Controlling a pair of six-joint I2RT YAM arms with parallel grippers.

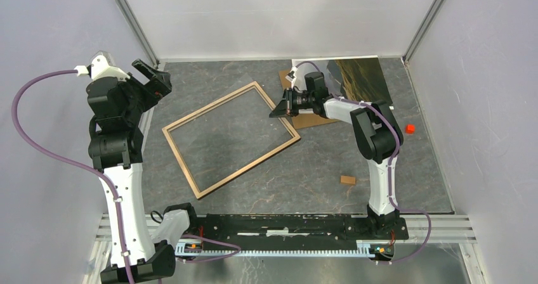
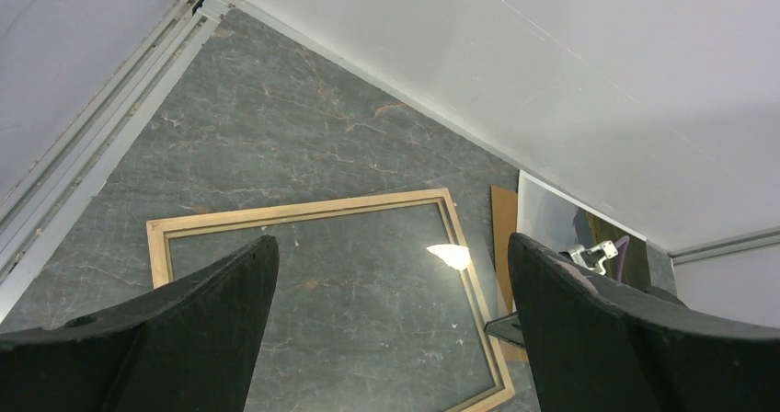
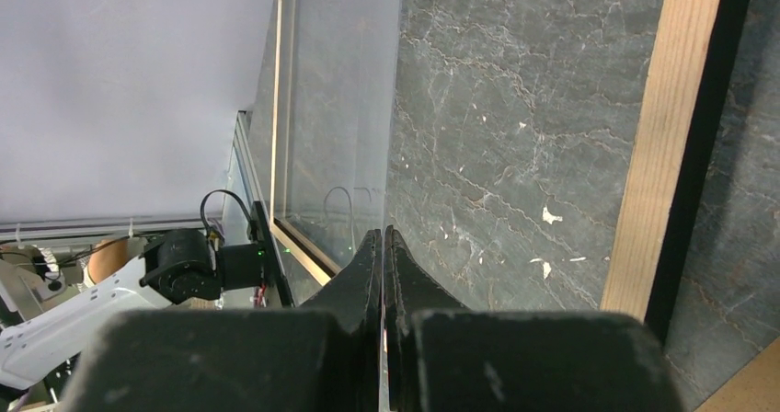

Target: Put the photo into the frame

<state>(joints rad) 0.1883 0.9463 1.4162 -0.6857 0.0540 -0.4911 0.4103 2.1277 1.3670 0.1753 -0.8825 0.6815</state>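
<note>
The frame lay flat on the left half of the table, light wood face up. It was skewed so its long sides ran roughly from 8 to 2 o'clock. The left wrist view caught a bright glint on its clear pane.

Over on the frame's short 3 o'clock side sat the right claw. It was down low, closed tight and pointing toward 9 o'clock across the rim. Its own wrist camera showed the fingertips pinching the raised edge of the clear pane.

The photo lay at 2 o'clock from the frame, at the far edge of the table. Its dark landscape with golden streaks faced up, the white margin ran along its 9 o'clock side, and the right arm hid part of it. A brown backing board poked out from under it toward the frame.

The left claw hung high at 10 o'clock, well apart from the frame, spread wide and empty.

A small orange cube sat at 3 o'clock, and a small tan scrap lay at 4 o'clock.
</note>
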